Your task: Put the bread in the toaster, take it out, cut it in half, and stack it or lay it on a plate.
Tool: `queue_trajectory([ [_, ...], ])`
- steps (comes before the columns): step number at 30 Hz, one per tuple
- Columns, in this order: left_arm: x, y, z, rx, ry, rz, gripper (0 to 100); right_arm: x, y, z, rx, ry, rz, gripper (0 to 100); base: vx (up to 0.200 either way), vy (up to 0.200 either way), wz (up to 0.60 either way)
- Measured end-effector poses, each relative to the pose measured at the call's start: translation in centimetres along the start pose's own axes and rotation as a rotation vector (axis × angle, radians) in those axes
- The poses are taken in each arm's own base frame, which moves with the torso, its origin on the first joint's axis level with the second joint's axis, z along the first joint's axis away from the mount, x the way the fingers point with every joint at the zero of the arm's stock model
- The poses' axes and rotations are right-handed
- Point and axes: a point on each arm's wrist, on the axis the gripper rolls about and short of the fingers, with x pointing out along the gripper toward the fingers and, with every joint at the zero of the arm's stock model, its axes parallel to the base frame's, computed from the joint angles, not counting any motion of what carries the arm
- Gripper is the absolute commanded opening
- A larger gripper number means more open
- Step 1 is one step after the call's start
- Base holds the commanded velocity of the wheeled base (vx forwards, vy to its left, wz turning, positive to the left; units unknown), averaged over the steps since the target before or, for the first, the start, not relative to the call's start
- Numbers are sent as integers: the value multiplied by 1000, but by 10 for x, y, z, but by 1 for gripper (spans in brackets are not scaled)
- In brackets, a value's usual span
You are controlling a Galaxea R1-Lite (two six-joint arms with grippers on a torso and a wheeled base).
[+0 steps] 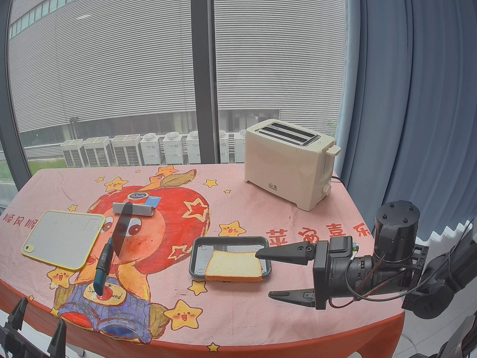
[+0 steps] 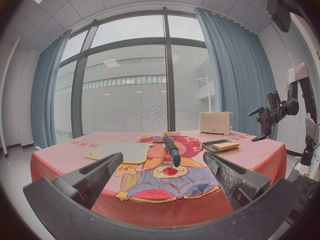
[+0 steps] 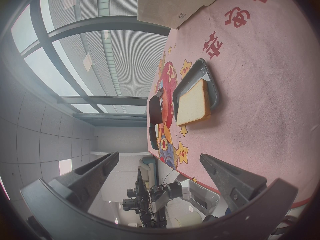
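A slice of bread (image 1: pixel 233 266) (image 2: pixel 226 145) (image 3: pixel 193 104) lies on a dark rectangular tray (image 1: pixel 201 252) (image 2: pixel 210 144) (image 3: pixel 189 79) near the table's front middle, its front edge overhanging the tray rim. The cream toaster (image 1: pixel 288 162) (image 2: pixel 215 122) (image 3: pixel 173 2) stands at the back right with empty slots. A knife (image 1: pixel 114 244) (image 2: pixel 171 147) (image 3: pixel 154 117) with a dark blade and blue handle leans on a small rest (image 1: pixel 133 208). My right gripper (image 1: pixel 268 274) (image 2: pixel 256 126) (image 3: pixel 158 162) is open, just right of the bread, turned sideways. My left gripper (image 2: pixel 163 162) (image 1: pixel 39 319) is open just in front of the table's front left edge, a little above table height.
A grey cutting board with a yellow rim (image 1: pixel 62 238) (image 2: pixel 120 151) lies at the left. The pink patterned tablecloth (image 1: pixel 238 314) covers the table. A window and a blue curtain (image 1: pixel 412 95) stand behind the table.
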Motion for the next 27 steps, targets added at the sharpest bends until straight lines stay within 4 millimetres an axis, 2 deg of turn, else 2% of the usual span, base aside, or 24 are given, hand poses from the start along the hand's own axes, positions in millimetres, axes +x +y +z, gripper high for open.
queue_trajectory([
  [11, 0, 0, 0, 0, 0, 0, 100, 10, -3, 8, 57, -7, -35, 100, 0, 0, 0],
  [27, 0, 0, 0, 0, 0, 0, 100, 24, -17, 26, 82, -56, -74, 100, 0, 0, 0],
])
